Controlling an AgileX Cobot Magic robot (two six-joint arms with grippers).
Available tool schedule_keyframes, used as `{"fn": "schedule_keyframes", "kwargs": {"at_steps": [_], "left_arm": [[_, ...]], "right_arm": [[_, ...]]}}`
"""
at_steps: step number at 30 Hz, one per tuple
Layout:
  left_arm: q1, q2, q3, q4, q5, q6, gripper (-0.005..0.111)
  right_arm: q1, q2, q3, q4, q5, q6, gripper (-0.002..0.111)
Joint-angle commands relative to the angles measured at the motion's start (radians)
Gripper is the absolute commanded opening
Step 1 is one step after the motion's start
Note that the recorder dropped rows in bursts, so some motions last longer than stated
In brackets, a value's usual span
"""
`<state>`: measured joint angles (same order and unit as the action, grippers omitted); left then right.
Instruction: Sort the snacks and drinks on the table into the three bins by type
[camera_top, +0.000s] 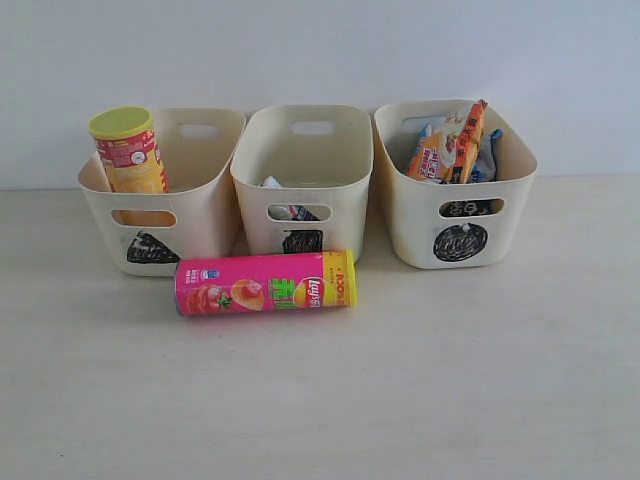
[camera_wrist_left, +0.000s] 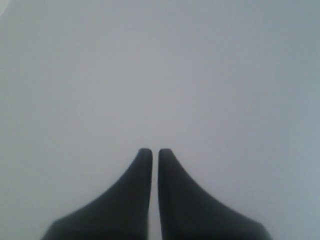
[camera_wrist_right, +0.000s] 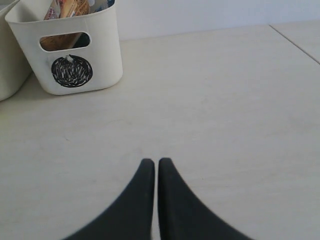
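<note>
Three cream bins stand in a row at the back of the table. The left bin, marked with a triangle, holds the yellow chip tube upright. A carton shows low inside the middle bin, marked with a square. In the right bin, marked with a circle, sit the orange bag and a blue bag. The pink chip tube lies on its side in front of the left and middle bins. Neither arm shows in the exterior view. My left gripper is shut and empty before a blank surface. My right gripper is shut and empty above the tabletop, well short of the circle bin.
A pale wall rises behind the bins. Bare tabletop stretches from the bins to the near edge. A seam in the table runs off beside the circle bin in the right wrist view.
</note>
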<state>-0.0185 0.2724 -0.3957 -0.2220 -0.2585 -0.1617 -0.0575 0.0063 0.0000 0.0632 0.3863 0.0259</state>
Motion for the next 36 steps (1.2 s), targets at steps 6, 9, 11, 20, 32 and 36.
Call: {"fn": "schedule_keyframes", "kwargs": {"at_steps": [6, 9, 11, 20, 32, 36], "left_arm": [[-0.003, 0.477, -0.472, 0.156, 0.814, 0.294, 0.004], [-0.003, 0.62, -0.588, -0.043, 0.999, 0.563, 0.004], [-0.003, 0.716, -0.652, -0.164, 1.106, 0.73, 0.004], [-0.099, 0.999, -0.722, -0.335, 1.253, 1.269, 0.004], [-0.4, 1.315, -0.722, -0.117, 0.968, 1.383, 0.063], [-0.433, 1.413, -0.722, -0.097, 0.792, 1.383, 0.079]], "right_arm": [[-0.001, -0.006, 0.0, 0.001, -0.007, -0.002, 0.0], [-0.001, -0.006, 0.0, 0.001, -0.007, -0.002, 0.0], [-0.001, -0.006, 0.0, 0.001, -0.007, -0.002, 0.0], [-0.001, -0.006, 0.0, 0.001, -0.007, -0.002, 0.0], [-0.001, -0.006, 0.0, 0.001, -0.007, -0.002, 0.0], [-0.001, -0.006, 0.0, 0.001, -0.007, -0.002, 0.0]]}}
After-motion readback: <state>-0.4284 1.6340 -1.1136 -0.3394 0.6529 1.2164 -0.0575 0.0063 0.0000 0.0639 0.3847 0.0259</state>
